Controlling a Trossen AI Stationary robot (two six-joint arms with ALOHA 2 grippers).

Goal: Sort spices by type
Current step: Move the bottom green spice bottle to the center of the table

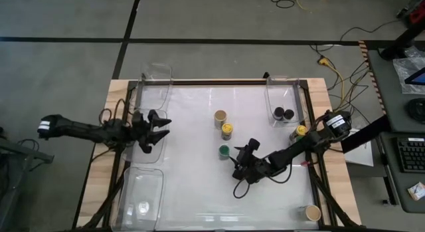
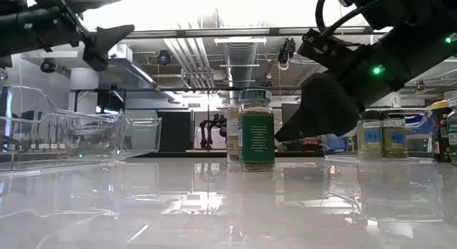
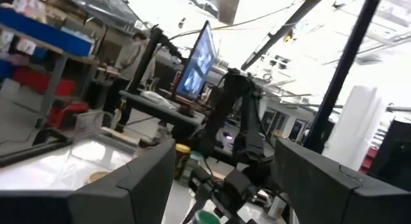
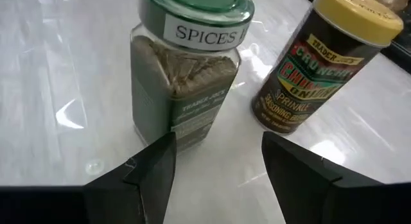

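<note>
Standing upright near the middle of the counter is the green-lidded spice jar — its long axis points straight up. The right gripper sits just beside this jar, fingers apart with nothing between them, and the jar lies ahead and to the left of the gap. A yellow-lidded jar stands just past it. The left gripper hangs well apart from the green jar, fingers apart too, so the right arm is nearer.

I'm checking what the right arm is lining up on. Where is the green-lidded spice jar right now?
In the high view the green-lidded jar stands upright near the table's middle, just below the yellow-lidded jar, with the open right gripper just to its right, not touching.
</note>
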